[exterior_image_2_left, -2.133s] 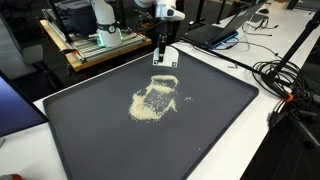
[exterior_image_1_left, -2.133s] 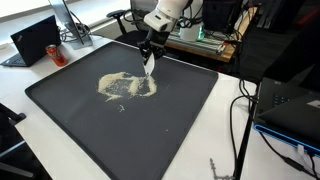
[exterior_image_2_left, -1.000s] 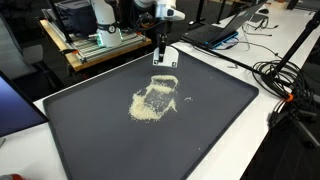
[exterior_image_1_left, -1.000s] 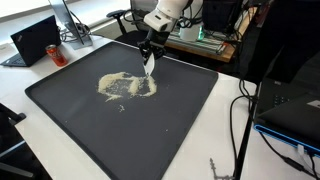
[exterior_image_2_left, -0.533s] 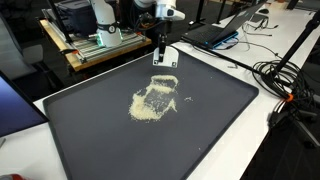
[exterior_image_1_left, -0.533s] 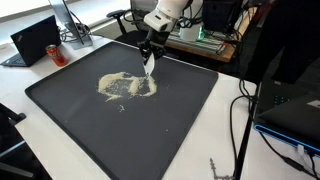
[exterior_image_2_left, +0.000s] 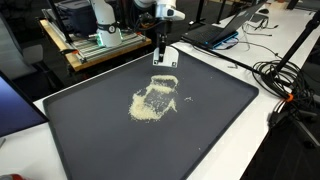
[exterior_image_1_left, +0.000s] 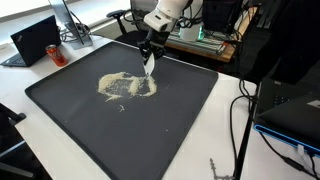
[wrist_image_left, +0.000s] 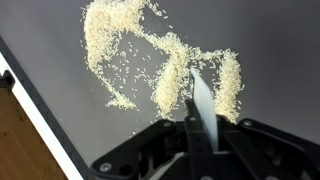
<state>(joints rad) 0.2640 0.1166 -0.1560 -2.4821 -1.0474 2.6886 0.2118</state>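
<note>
At the wrist alone, single rice grains (wrist_image_left: 170, 75) flank the gripper's (wrist_image_left: 201, 135) card (wrist_image_left: 203, 105).

Thin white card (wrist_image_left: 203, 105) upright above scattered rice (wrist_image_left: 105, 35).

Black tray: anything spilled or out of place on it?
Yes. Pale grains lie spilled in a loose, uneven patch on the tray, with strays around it. The gripper holds a white scraper at the patch's edge.

an office-like robotics lab: an open laptop (exterior_image_1_left: 35, 40) on a white tabletop (exterior_image_1_left: 225, 120), an office chair (exterior_image_1_left: 121, 18) at the far side, tangled cables (exterior_image_2_left: 283, 78) on the right, electronics on a wooden cart (exterior_image_2_left: 95, 52).
</note>
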